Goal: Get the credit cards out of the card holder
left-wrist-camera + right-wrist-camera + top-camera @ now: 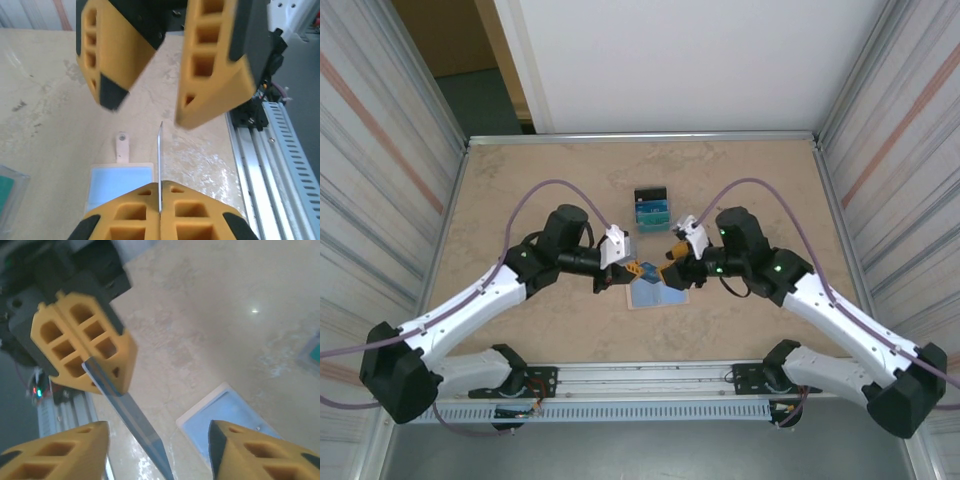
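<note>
The card holder (650, 296) lies open on the table, its pale blue lining (120, 184) facing up and its snap tab (121, 145) pointing to the right. My left gripper (160, 186) is shut on a thin blue credit card (127, 412), held above the table beside the holder and seen edge-on (159, 160) in the left wrist view. My right gripper (159, 432) is open, and the card's free end reaches between its fingers without touching them. In the top view the left gripper (637, 270) and right gripper (669, 272) face each other over the holder.
A clear box of teal, blue and black cards (651, 208) stands on the table behind the holder, with a teal corner (7, 187) at the left wrist view's edge. The metal rail (272, 150) runs along the near edge. Walls close in both sides.
</note>
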